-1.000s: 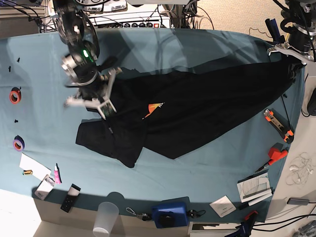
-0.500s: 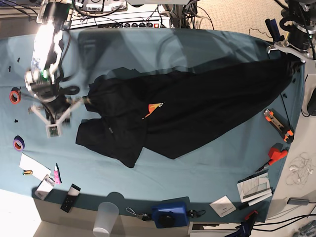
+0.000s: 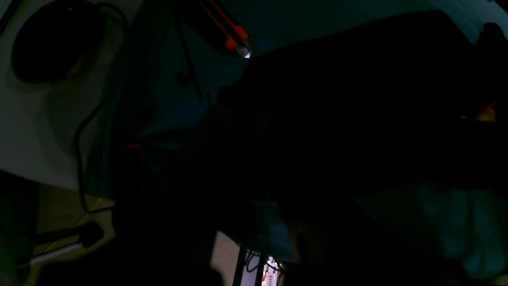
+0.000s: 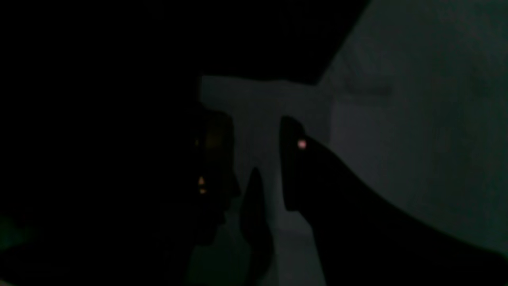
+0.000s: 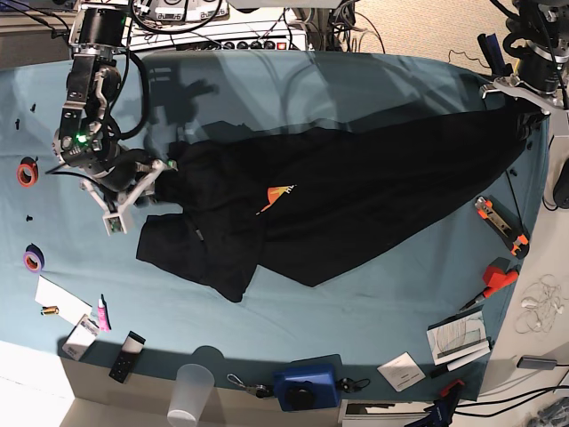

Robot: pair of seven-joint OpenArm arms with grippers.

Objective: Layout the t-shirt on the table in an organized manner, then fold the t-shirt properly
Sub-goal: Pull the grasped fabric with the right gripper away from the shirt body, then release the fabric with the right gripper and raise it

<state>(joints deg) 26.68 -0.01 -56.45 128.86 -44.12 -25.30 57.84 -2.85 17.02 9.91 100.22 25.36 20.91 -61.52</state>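
T-shirt [image 5: 356, 187] lying stretched on surface [image 5: 382, 285]; left gripper [image 5: 520, 92] jaws pinching its corner, right gripper [image 5: 133, 194] jaws parting, empty.

One t-shirt [image 5: 356, 191] – two tape rolls [image 5: 27, 172] – one plastic cup [image 5: 190, 393].

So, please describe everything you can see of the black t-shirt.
The t-shirt is black, soft fabric, lying rumpled and stretched in a long diagonal across the teal table. A small orange piece of print shows at a fold. The end on the base view's left is bunched and folded over. The other end reaches the table's edge, where the left pincer holds it. The right pincer is beside the bunched end.
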